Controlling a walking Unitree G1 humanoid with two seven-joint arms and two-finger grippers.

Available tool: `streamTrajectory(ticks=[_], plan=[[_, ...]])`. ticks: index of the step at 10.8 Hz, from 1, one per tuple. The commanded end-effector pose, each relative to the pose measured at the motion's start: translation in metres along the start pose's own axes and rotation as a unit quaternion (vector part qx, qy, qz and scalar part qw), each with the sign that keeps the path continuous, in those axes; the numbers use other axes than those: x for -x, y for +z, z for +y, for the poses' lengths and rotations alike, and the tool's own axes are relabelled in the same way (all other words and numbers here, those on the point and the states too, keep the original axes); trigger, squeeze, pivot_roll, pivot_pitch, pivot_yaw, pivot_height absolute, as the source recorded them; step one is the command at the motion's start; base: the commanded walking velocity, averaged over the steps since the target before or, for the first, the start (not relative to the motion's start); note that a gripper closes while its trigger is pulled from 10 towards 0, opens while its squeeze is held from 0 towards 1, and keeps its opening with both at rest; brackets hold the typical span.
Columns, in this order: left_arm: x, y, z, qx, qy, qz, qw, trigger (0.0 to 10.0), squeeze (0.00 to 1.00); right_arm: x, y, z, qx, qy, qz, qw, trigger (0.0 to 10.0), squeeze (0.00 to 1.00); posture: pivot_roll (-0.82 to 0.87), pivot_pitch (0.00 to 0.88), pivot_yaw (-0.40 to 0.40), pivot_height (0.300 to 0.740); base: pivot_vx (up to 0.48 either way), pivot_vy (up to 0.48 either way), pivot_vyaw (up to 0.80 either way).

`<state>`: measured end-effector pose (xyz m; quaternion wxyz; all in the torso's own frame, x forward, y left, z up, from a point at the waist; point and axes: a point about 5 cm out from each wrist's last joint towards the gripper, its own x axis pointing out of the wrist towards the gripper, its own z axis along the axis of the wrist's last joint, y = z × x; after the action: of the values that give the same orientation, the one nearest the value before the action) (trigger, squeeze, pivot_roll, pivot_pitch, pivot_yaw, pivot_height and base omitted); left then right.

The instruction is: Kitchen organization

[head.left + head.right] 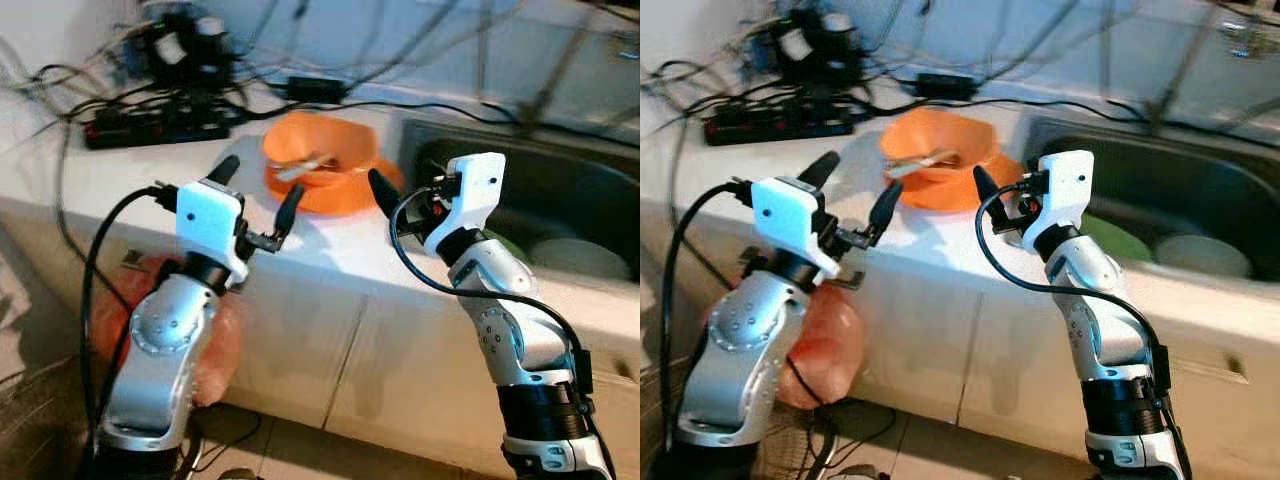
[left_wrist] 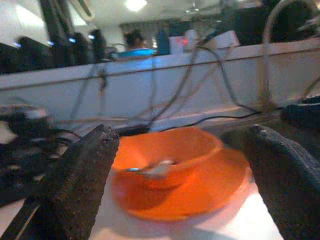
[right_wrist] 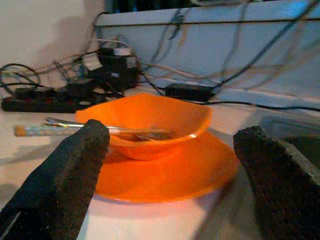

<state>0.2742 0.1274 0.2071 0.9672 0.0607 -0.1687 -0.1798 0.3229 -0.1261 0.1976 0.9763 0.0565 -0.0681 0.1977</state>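
Observation:
An orange bowl [image 1: 320, 150] sits on an orange plate [image 1: 350, 197] on the white counter [image 1: 130, 170], just left of the sink. A metal utensil [image 3: 120, 129] with a patterned handle lies across the bowl. My left gripper [image 1: 257, 190] hovers open over the counter's front edge, a little short and left of the plate. To the plate's right, next to the sink's corner, my right gripper [image 3: 172, 134] is open too, facing the bowl and plate. Neither gripper holds or touches anything.
A steel sink [image 1: 560, 185] at right holds a white plate [image 1: 580, 257] and something green [image 1: 508, 245]. A black power strip [image 1: 150, 125] and tangled cables [image 1: 300, 85] crowd the counter's back. An orange plastic bag [image 1: 218, 345] hangs below the counter at left.

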Motion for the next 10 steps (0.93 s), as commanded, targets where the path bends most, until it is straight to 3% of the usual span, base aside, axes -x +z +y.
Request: streamTrajectory(ticks=[1,10], plan=[[-0.003,0.003,0.0,0.005,0.002,-0.004,1.0,10.0,0.0,0.0,0.004,-0.005,0.004,-0.012,-0.003,1.0,10.0,0.01,0.12,0.05,-0.06,0.74,0.0,0.0,0.0],[-0.017,0.007,0.005,0.031,0.025,-0.018,0.999,10.0,0.0,0.0,0.006,-0.006,0.006,-0.032,-0.011,0.999,10.0,0.0,0.11,0.051,-0.055,0.74,0.055,0.0,0.0]])
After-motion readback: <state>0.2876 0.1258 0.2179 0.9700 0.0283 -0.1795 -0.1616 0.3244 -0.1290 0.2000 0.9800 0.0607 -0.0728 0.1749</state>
